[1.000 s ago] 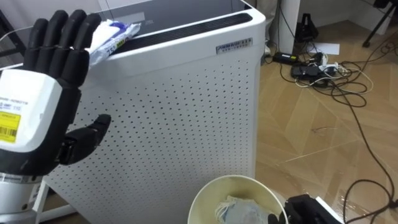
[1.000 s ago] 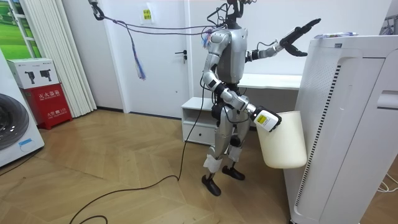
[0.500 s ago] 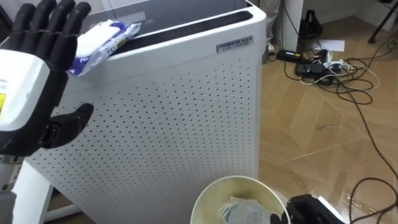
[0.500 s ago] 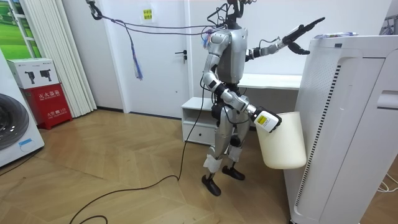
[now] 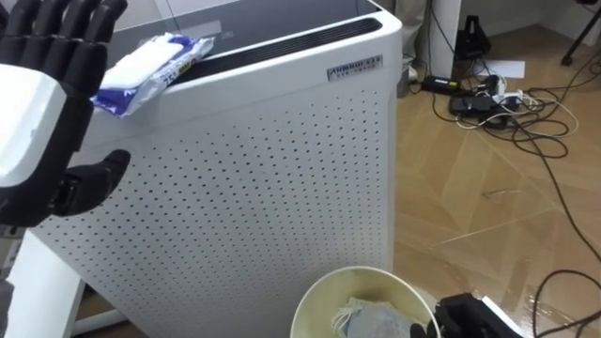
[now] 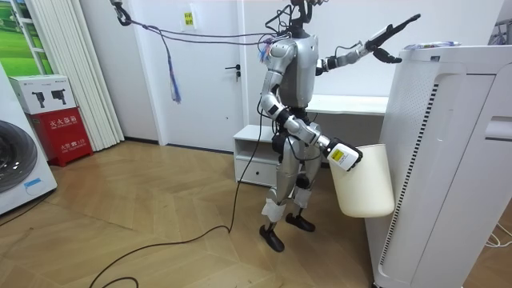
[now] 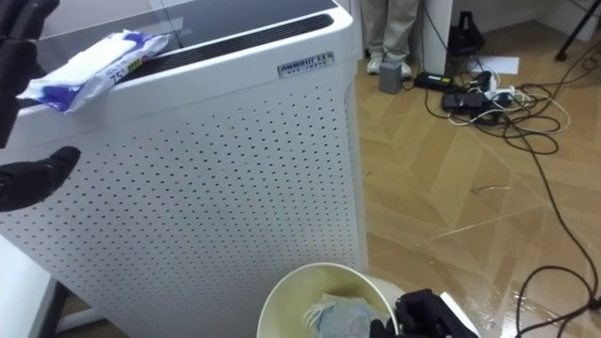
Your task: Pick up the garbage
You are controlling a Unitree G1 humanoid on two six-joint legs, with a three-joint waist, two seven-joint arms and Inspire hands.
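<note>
the robot stands upright on a wooden floor [image 5: 488, 216], close against a tall white perforated air purifier [image 5: 254, 169]. a white-and-blue plastic packet [image 5: 146, 61] lies flat on the purifier's top, at its near edge, toward the left as seen from the head, one end slightly overhanging that edge. the left hand [image 5: 42, 94] is raised at the level of the purifier's top, just beside the packet's overhanging end, fingers straight and spread with the thumb apart, holding nothing; contact with the packet cannot be confirmed. in the room view this hand [image 6: 390, 34] sits above the purifier's near top corner, arm stretched forward. the right hand [image 6: 340, 154] is low in front of the body, fingers curled over the rim of a cream waste bin [image 5: 315, 296], which it carries against the purifier's front panel. crumpled pale waste [image 5: 371, 317] lies inside the bin. a tangle of cables [image 5: 498, 103] lies on the floor beyond the purifier, well apart from the bin.
</note>
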